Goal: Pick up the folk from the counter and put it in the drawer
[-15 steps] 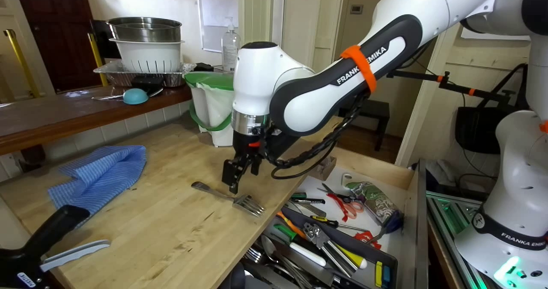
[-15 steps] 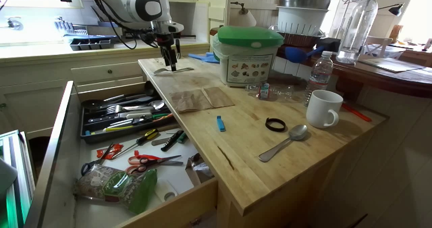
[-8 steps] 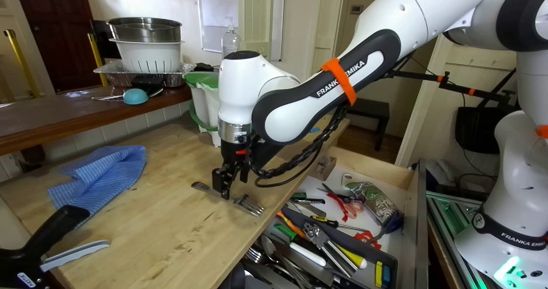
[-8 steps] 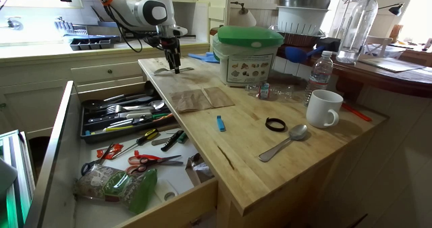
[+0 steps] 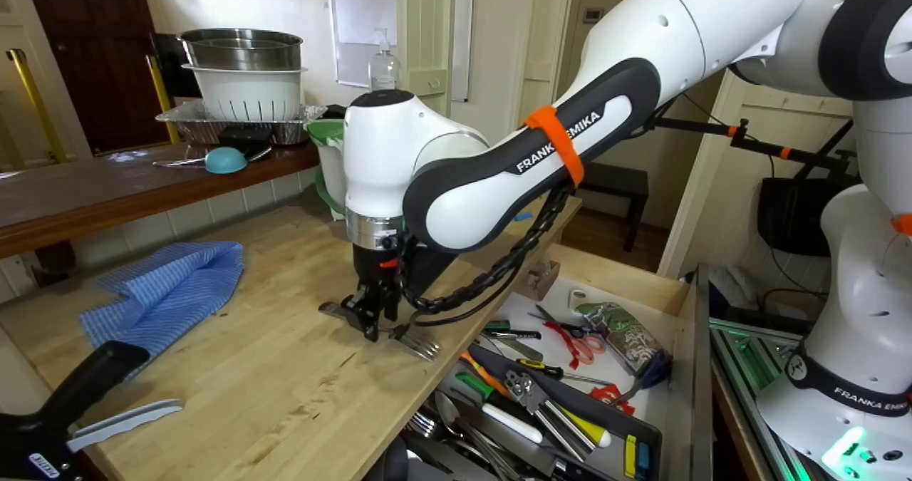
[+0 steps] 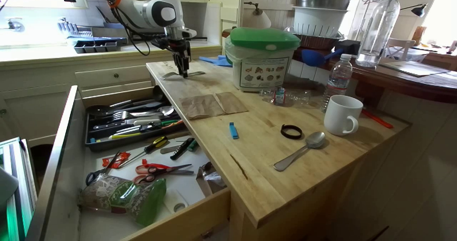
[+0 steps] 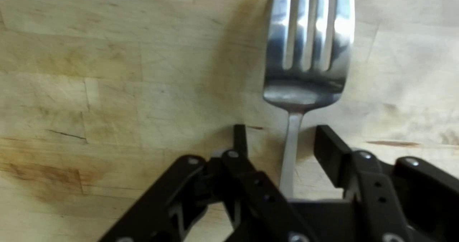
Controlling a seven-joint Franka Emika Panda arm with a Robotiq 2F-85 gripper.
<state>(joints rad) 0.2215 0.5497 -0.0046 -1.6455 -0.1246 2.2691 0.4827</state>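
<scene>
On the light wooden counter [image 5: 271, 381] lies the silver folk [image 7: 303, 88], tines toward the top of the wrist view. My gripper [image 7: 281, 132] is low over it, jaws open but partly narrowed, with the thin handle running between the fingers. A gap shows on each side of the handle, so neither pad touches it. In both exterior views the gripper [image 5: 381, 326] hides the middle of the folk [image 5: 415, 343]; the handle's end shows beyond it. The drawer [image 6: 203, 212] stands pulled out beside the counter, holding jumbled utensils in a dark tray and loose tools.
A blue cloth [image 5: 171, 281] and a black-handled tool [image 5: 92, 381] lie on the counter. A green-lidded bin [image 6: 262, 66] stands near the arm. Farther along are a paper bag [image 6: 214, 105], a spoon [image 6: 300, 151] and a white mug [image 6: 342, 114].
The gripper has come down over the folk and shifted along it toward the handle, away from the tines. Its jaws have drawn closer together. The folk lies where it was.
</scene>
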